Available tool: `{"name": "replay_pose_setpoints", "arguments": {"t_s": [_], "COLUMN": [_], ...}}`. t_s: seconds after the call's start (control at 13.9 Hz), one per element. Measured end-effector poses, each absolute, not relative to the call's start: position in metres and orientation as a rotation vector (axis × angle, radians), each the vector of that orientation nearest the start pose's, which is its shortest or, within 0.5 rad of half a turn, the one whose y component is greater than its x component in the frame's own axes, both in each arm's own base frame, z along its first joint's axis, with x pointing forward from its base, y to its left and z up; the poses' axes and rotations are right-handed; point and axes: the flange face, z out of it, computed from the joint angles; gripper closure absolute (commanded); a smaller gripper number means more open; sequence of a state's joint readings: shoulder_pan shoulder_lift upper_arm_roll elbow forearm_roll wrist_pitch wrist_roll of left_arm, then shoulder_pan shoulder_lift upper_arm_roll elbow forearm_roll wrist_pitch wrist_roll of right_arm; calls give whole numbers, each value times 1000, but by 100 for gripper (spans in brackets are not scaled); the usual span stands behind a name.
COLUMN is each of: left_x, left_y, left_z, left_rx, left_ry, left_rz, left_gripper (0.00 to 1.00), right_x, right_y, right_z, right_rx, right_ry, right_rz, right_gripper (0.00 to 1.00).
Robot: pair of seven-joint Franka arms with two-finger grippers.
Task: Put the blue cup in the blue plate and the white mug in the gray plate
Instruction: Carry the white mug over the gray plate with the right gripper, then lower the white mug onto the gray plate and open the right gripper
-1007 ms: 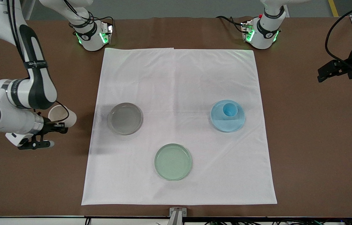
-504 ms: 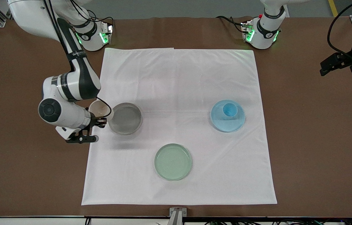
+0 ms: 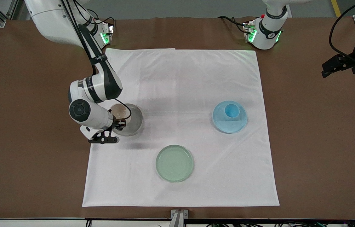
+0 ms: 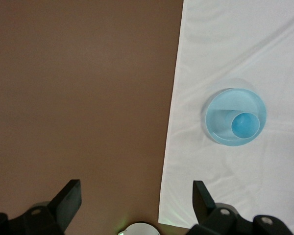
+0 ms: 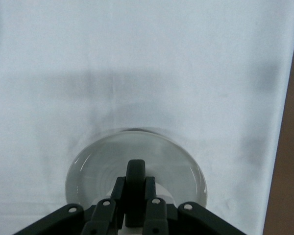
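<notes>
Front view: the cup (image 3: 231, 111) already sits in the blue plate (image 3: 229, 123). The right gripper (image 3: 118, 123) grips the mug (image 3: 119, 112) by its handle, over the gray plate (image 3: 132, 121); lowering remains. The left gripper (image 4: 136, 196), fingers wide apart, waits over bare table.

No readable text anywhere here. There's a strip of small lettering on the black band of the right arm (image 3: 99, 59), but it's too tiny to make out. The arm bases (image 3: 267, 34) carry small round marks, also not legible. Plates and cups show no labels.
</notes>
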State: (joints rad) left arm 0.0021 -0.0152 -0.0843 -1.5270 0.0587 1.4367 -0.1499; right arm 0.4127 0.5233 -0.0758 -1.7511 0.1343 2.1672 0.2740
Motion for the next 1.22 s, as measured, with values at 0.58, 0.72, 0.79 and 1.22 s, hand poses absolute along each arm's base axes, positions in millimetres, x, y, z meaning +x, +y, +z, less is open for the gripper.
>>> {"name": "replay_pose_setpoints", "arguments": {"t_s": [0.58, 0.72, 0.79, 1.22], "left_x": [535, 534, 534, 533], "left_y": [-45, -45, -45, -51], "left_z": [640, 641, 641, 642], "left_rx": [-3119, -3120, -3120, -3120], "left_ry": [-103, -102, -102, -87], "left_rz": [113, 110, 108, 105], "left_gripper": [0, 0, 0, 0], "right_x": [613, 612, 612, 612], "right_y": [223, 225, 226, 228], "right_z": [237, 237, 237, 237], "right_rx": [-3106, -3106, -3106, -3106], "right_ry": [32, 27, 24, 19], "right_rz": [208, 206, 204, 198], "right_gripper": [91, 91, 91, 11]}}
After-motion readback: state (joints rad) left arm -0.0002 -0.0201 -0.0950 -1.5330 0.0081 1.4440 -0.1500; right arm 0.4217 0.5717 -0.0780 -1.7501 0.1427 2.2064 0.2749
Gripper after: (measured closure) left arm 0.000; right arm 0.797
